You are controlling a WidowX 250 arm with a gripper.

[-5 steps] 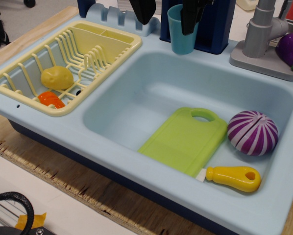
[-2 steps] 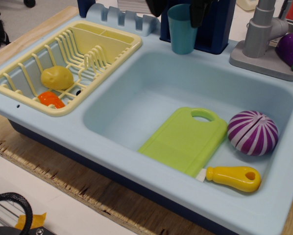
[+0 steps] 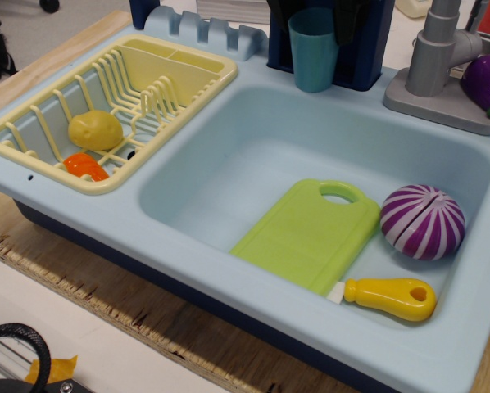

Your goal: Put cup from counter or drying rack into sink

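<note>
The teal-blue cup (image 3: 313, 51) stands upright on the back rim of the light blue counter (image 3: 188, 246), in front of a dark blue block. Only the lower ends of my gripper (image 3: 315, 11) show at the top edge. Its dark fingers (image 3: 348, 18) stand on either side of the cup's rim, close to its walls, and the jaws look open. The cup rests on the counter. The sink (image 3: 253, 155) lies just in front of the cup. The pale yellow drying rack (image 3: 32, 151) is at the left and holds no cup.
In the sink lie a green cutting board (image 3: 306, 233), a purple onion (image 3: 423, 222) and a yellow-handled knife (image 3: 390, 298). The rack holds a yellow potato (image 3: 95, 129) and an orange piece (image 3: 85, 166). A grey faucet (image 3: 442, 65) and a purple eggplant (image 3: 487, 82) stand at the right.
My gripper has moved right and back, from in front of the cup to straddling its rim. The cup has shifted slightly to the right.
</note>
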